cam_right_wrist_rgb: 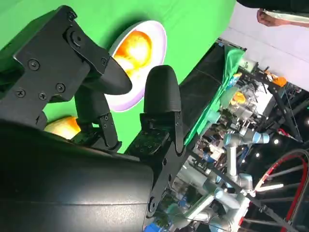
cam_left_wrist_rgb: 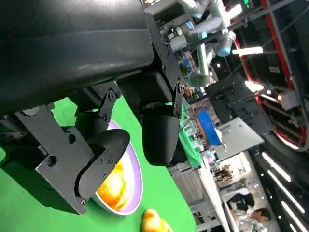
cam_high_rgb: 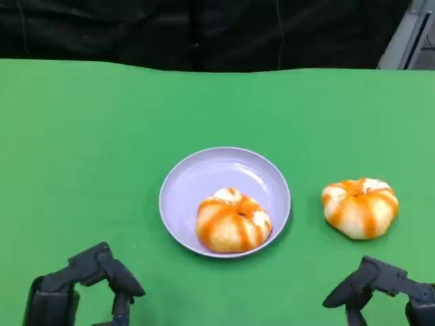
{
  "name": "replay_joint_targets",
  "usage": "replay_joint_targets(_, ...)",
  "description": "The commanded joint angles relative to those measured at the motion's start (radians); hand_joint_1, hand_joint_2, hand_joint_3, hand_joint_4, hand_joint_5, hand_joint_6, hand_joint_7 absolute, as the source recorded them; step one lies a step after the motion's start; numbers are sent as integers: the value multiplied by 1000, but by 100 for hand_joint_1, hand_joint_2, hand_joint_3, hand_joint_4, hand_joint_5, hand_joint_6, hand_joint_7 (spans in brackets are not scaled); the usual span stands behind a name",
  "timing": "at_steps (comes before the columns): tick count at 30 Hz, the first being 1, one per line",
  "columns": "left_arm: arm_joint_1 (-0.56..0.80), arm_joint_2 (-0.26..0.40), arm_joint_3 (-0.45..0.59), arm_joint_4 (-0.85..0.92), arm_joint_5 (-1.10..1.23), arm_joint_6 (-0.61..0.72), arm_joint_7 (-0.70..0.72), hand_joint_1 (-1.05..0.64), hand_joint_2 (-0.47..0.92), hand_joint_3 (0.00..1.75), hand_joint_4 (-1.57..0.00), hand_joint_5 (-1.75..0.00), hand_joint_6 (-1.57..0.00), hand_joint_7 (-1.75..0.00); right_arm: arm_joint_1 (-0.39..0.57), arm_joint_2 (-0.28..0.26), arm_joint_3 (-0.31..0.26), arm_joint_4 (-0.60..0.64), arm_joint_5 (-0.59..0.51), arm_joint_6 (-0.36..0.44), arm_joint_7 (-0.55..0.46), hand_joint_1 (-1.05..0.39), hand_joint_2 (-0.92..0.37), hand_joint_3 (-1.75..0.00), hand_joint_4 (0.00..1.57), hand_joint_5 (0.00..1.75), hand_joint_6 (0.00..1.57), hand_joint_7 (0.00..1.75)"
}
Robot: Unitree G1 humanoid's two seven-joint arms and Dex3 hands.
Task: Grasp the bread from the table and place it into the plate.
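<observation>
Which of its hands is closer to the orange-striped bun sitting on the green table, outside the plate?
The right hand, just below the orange-striped round bun. The left hand sits farther away, to the left of the lavender plate.

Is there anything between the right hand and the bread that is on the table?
No. In the head view only bare green table lies between the right hand and the bread.

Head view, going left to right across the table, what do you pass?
Left hand → lavender plate → bread in the plate → bread on the green table → right hand.
</observation>
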Motion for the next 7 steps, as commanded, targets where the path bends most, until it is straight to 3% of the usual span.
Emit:
replay_joint_targets(1,6,16,2,-3,-14,-10,-15,-1,19,161,-91,-165,-90,-145,8,-8,-13,-12,14,0,2,-7,-18,-155,86,154,88,124)
replay_joint_targets(7,13,5,-10,-7,-41,-7,-23,-3,23,154,-92,-165,-92,-143,32,-1,-8,-19,1,-6,-5,-7,-18,-153,85,151,88,121)
